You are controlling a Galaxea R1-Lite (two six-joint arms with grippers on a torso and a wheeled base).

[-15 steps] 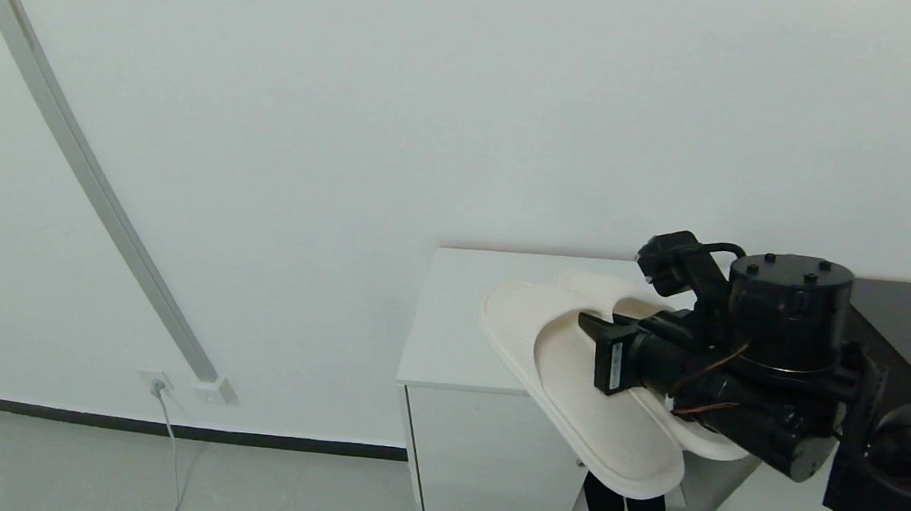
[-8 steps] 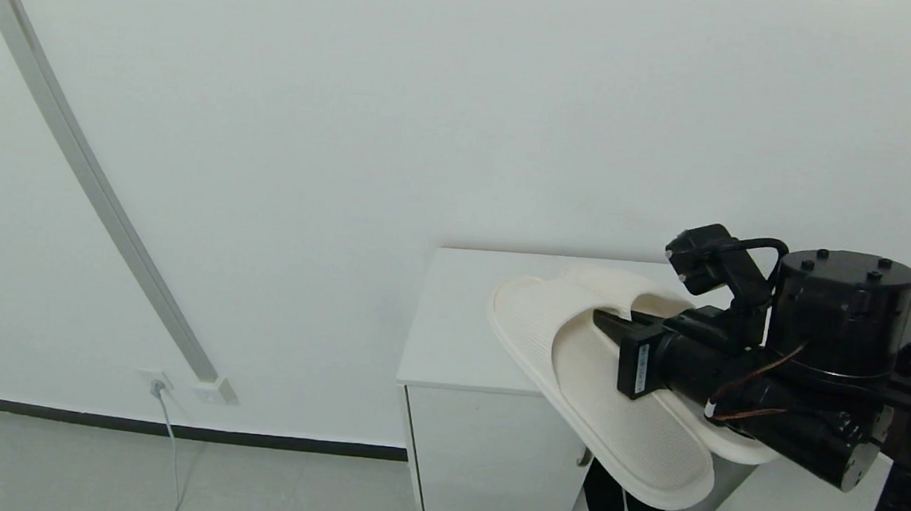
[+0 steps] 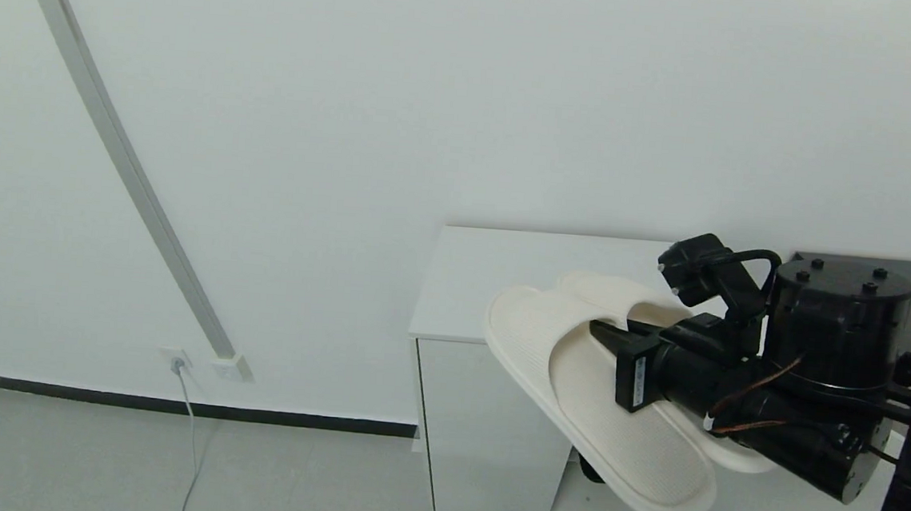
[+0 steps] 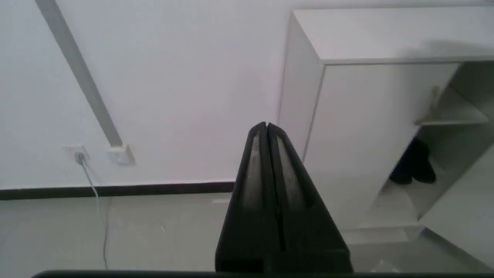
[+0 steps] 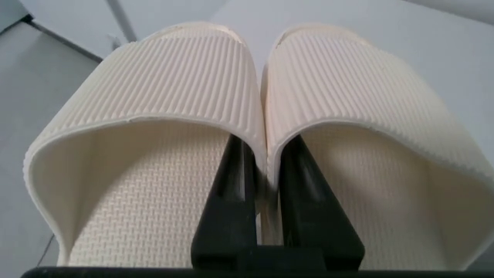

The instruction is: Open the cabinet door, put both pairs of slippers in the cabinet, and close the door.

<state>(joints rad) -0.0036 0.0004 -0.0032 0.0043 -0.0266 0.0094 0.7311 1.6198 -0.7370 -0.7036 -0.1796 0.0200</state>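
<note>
Slippers [image 3: 619, 443] gripped by right tool [image 5: 262, 166] moved level before cabinet [image 3: 483, 434].

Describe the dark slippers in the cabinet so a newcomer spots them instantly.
Start at the white cabinet, its inside open to view. On its bottom level, under the shelf, stands the dark pair of slippers. They are black and already inside, unlike the cream ribbed pair gripped by the right end effector.

A plain indoor room, much like a home entryway; bare white wall [image 3: 435, 86], grey floor [image 3: 72, 461], black skirting [image 3: 172, 408]; a wall socket [image 3: 174, 362] with a cable plugged in; a white shoe cabinet [image 3: 484, 418] holding dark footwear [image 4: 413, 164].
</note>
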